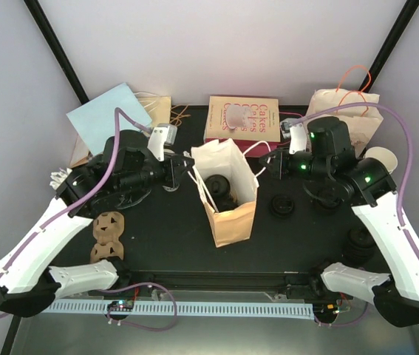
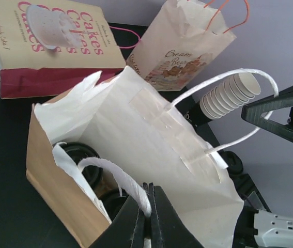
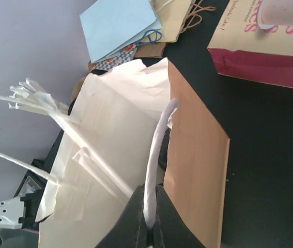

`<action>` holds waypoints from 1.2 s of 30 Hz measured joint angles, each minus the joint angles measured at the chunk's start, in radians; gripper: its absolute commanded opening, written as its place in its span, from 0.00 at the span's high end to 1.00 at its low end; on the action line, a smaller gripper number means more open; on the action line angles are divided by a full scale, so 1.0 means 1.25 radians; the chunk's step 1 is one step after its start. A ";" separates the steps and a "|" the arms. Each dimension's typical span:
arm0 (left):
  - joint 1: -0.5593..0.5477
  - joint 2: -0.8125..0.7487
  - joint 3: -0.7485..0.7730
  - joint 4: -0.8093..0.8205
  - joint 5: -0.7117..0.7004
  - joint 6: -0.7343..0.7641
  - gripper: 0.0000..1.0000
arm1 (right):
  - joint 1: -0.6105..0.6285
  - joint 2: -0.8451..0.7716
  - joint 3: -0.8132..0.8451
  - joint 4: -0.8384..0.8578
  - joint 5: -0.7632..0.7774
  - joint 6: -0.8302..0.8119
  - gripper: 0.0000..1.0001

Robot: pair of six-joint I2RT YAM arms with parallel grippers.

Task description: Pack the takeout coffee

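A brown paper bag (image 1: 231,214) with a white lining stands open at the middle of the table. My left gripper (image 1: 187,167) is at its left rim, shut on a white twisted paper handle (image 2: 116,178). In the left wrist view that handle runs down between the closed jaws of the left gripper (image 2: 150,207). My right gripper (image 1: 262,168) is shut on the opposite handle (image 3: 156,150), pinched at the tips of the right gripper (image 3: 150,223). Round black lids (image 2: 80,154) show deep inside the bag. The takeout coffee's cream cup is hidden by the bag walls.
A "Cakes" paper bag lies behind the bag. A blue bag (image 1: 109,115) sits back left, a printed cream bag (image 1: 342,103) back right. A stack of cream cups (image 1: 381,158) lies at the right. Loose black lids (image 1: 283,205) and a brown pulp carrier (image 1: 108,235) lie on the table.
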 measured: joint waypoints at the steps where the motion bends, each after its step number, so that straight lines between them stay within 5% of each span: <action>1: 0.011 0.000 0.000 -0.003 0.006 0.005 0.98 | 0.000 0.004 0.000 0.007 -0.005 0.000 0.99; 24: 0.235 0.089 0.000 -0.004 0.178 0.126 0.98 | 0.004 0.132 0.009 0.093 -0.019 -0.031 0.99; 26: 0.248 0.099 0.000 -0.002 0.189 0.133 0.98 | 0.004 0.142 0.017 0.097 -0.018 -0.033 0.85; 27: 0.253 0.103 0.000 -0.002 0.193 0.135 0.94 | 0.004 0.146 0.021 0.098 -0.018 -0.035 0.66; 29: 0.260 0.113 0.000 -0.001 0.203 0.142 0.69 | 0.004 0.154 0.024 0.103 -0.014 -0.040 0.37; 31: 0.263 0.120 0.000 0.000 0.214 0.153 0.51 | 0.004 0.156 0.024 0.103 -0.008 -0.042 0.32; 36: 0.266 0.117 0.001 0.001 0.224 0.170 0.25 | 0.004 0.155 0.024 0.102 0.032 -0.060 0.12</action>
